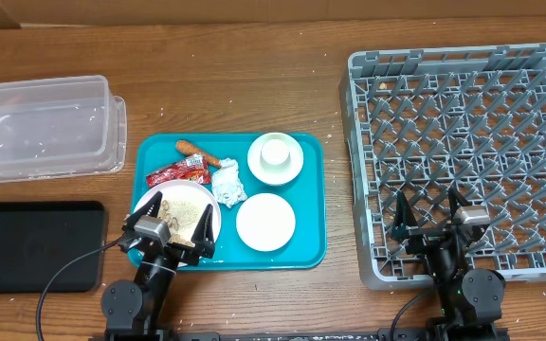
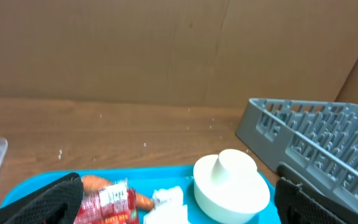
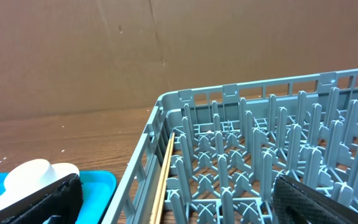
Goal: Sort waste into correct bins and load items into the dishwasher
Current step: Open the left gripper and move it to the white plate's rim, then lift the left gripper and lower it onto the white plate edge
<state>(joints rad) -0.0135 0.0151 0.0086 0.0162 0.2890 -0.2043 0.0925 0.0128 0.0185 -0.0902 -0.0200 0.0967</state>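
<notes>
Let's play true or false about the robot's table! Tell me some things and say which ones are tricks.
1. The red snack wrapper lies on the teal tray. True.
2. The small white cup stands in the grey dish rack. False: it sits in a white bowl on the teal tray.
3. The left gripper hangs over the plate, jaws open. True.
4. The crumpled napkin is in the clear tub. False: it lies on the teal tray, beside the wrapper.
5. The right gripper hangs over the near edge of the dish rack, jaws open. True.
</notes>
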